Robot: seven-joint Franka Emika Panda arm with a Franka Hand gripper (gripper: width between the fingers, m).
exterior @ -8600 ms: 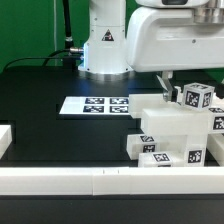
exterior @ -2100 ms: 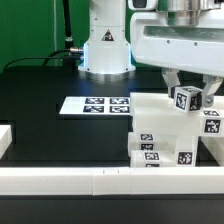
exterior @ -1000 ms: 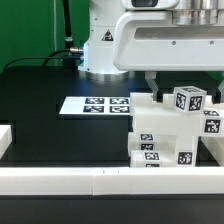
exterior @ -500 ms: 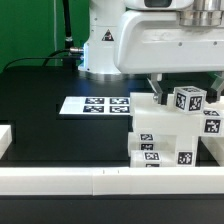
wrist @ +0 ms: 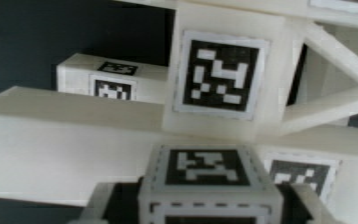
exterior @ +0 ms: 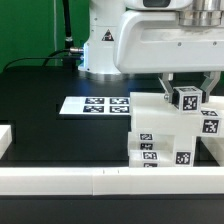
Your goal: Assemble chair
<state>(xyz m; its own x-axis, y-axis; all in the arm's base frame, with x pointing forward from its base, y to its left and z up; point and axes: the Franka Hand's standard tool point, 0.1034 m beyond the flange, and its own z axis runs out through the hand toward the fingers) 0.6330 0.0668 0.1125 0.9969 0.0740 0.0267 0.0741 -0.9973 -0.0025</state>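
The chair's white tagged parts stand grouped at the exterior view's right: a tall ribbed panel [exterior: 152, 122] with lower blocks [exterior: 160, 155] in front of it. On top sits a small tagged white block [exterior: 186, 99]. My gripper [exterior: 188, 93] hangs straight over that block, shut on it, one dark finger on each side. In the wrist view the same block [wrist: 206, 168] fills the space between my fingers [wrist: 123, 200], and my gripper [wrist: 211, 205] clamps its sides. Beyond it I see the X-ribbed panel [wrist: 220, 70] with its tag and another tagged block [wrist: 105, 80].
The marker board [exterior: 95, 104] lies flat on the black table, left of the parts. A long white border rail [exterior: 100, 180] runs along the front edge, with a short white piece [exterior: 5, 140] at the left. The arm's white base [exterior: 105, 45] stands behind.
The jaws, open around the small block a second ago, have closed onto its sides. The arm and the parts have shifted a little left, and the small block has turned.
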